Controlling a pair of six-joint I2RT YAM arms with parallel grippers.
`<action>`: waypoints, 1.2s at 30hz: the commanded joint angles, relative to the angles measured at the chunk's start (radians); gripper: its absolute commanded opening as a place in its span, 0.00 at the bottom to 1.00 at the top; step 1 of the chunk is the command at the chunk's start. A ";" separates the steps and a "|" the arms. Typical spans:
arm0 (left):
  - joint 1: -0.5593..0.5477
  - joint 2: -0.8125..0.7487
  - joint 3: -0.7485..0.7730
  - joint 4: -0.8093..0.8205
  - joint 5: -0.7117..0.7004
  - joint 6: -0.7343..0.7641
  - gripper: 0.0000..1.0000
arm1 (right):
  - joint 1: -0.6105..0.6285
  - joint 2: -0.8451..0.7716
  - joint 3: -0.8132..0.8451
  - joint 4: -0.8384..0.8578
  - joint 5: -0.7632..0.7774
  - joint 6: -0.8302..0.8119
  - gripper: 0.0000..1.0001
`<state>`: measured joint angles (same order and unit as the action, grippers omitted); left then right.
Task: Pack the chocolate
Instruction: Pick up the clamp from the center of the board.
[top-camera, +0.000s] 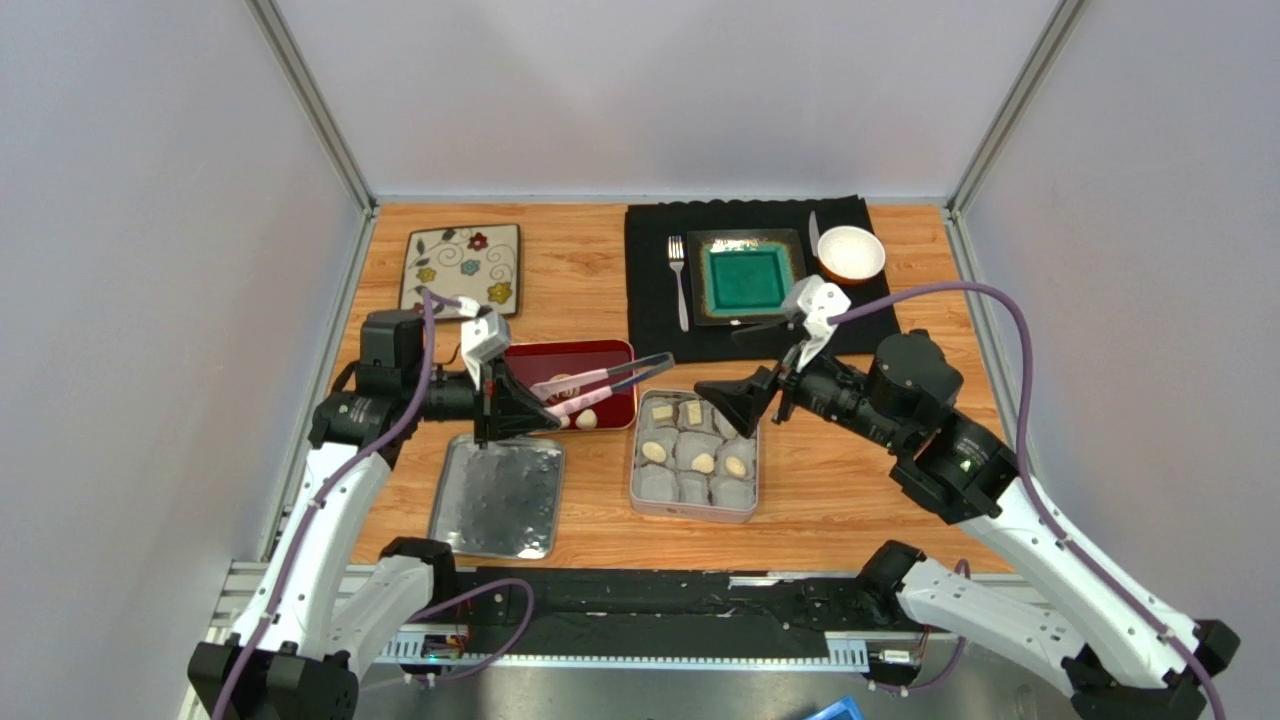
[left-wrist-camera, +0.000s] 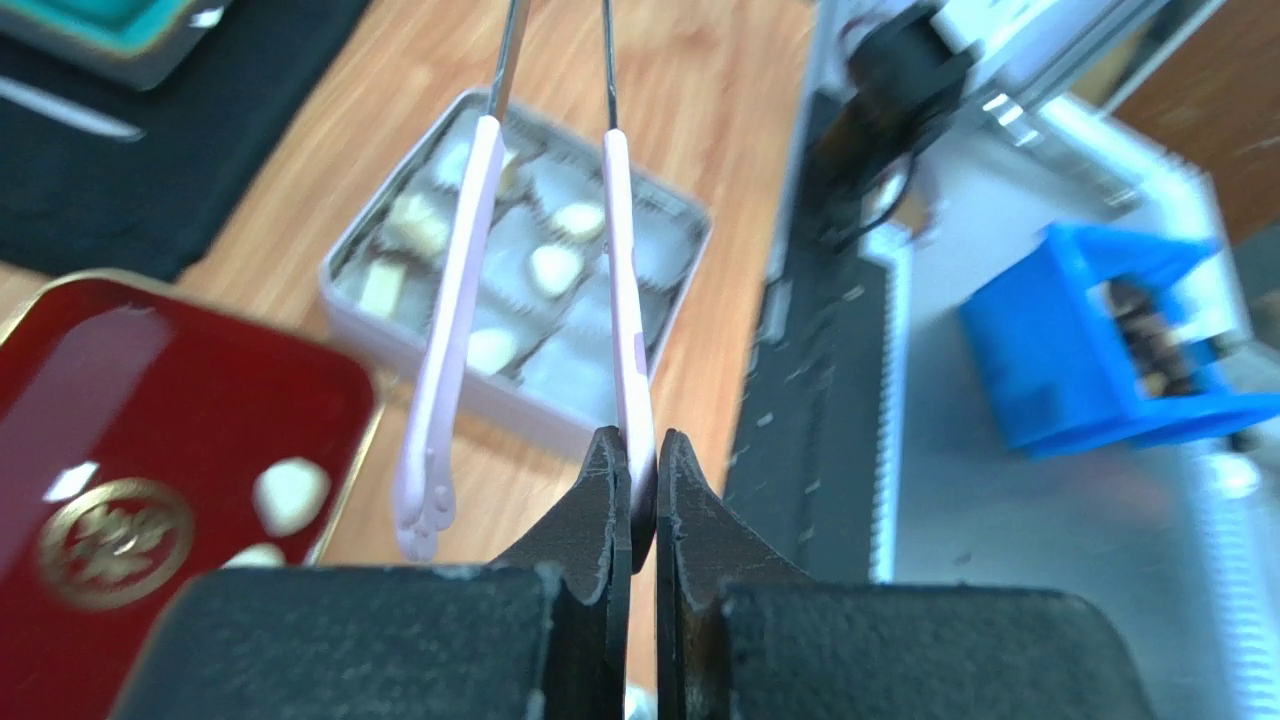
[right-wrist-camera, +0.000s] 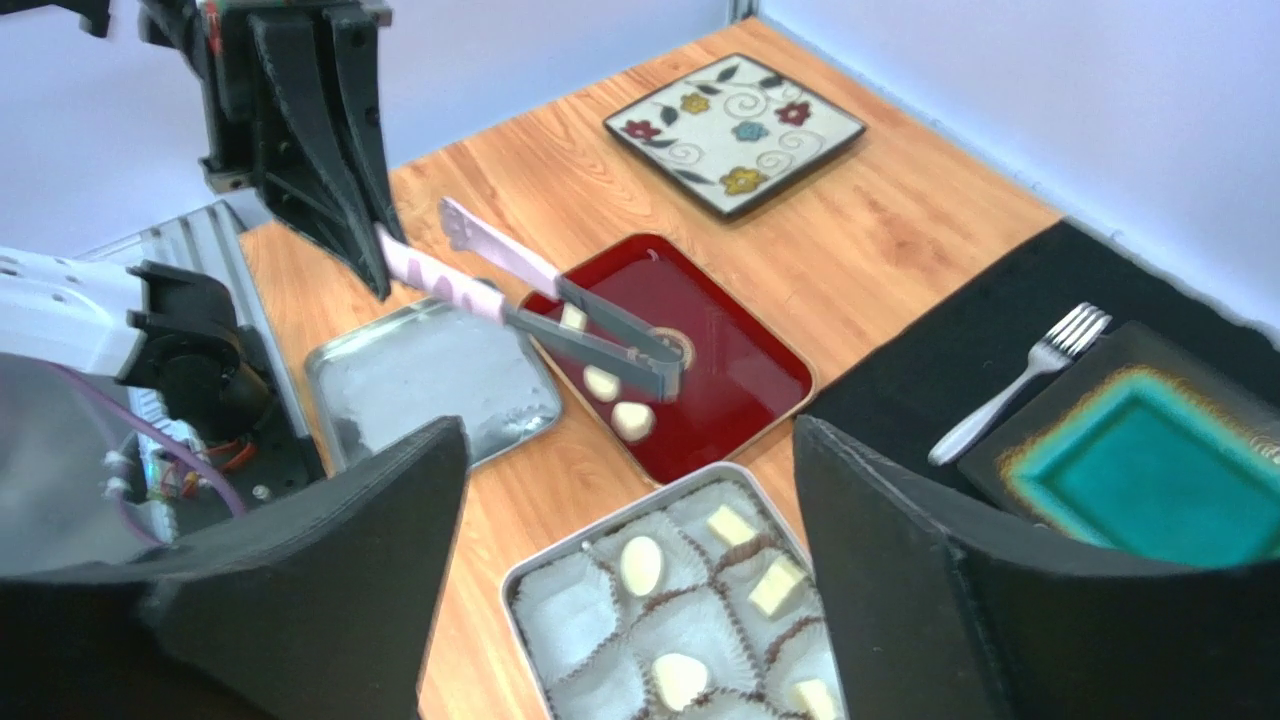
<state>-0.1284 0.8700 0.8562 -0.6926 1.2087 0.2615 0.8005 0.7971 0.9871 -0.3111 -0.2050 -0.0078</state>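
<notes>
Left gripper (left-wrist-camera: 639, 453) has its black jaws pinched tight on one pink, rubbery arm of the tongs (right-wrist-camera: 511, 300). The other pink arm splays free beside it, and the joined metal end reaches out past the glossy red tray (right-wrist-camera: 751, 353). Three cream lumps of chocolate (right-wrist-camera: 633, 420) lie on that lacquered tray near the tongs, apart from them as far as I can see. More pieces, some rounded and some squarish, sit in crinkled white paper cups inside the rectangular silver tin (top-camera: 693, 512), just right of the red tray on the wooden desk. Right gripper (top-camera: 729, 402) hangs over the tin's far edge, jaws spread wide with nothing between them. A flat, dull metal lid (right-wrist-camera: 421, 383) lies in front of the red tray.
</notes>
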 joint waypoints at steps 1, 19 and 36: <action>0.009 0.072 0.035 0.275 0.239 -0.415 0.00 | -0.121 0.001 -0.131 0.214 -0.298 0.207 0.93; 0.010 0.017 0.003 0.346 0.367 -0.504 0.00 | -0.282 0.260 -0.156 0.710 -0.683 0.650 0.96; 0.010 0.011 -0.013 0.344 0.351 -0.485 0.00 | -0.132 0.439 -0.047 0.741 -0.613 0.632 0.93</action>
<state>-0.1226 0.8940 0.8532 -0.3748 1.4654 -0.2222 0.6342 1.2179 0.8711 0.3656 -0.8474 0.6323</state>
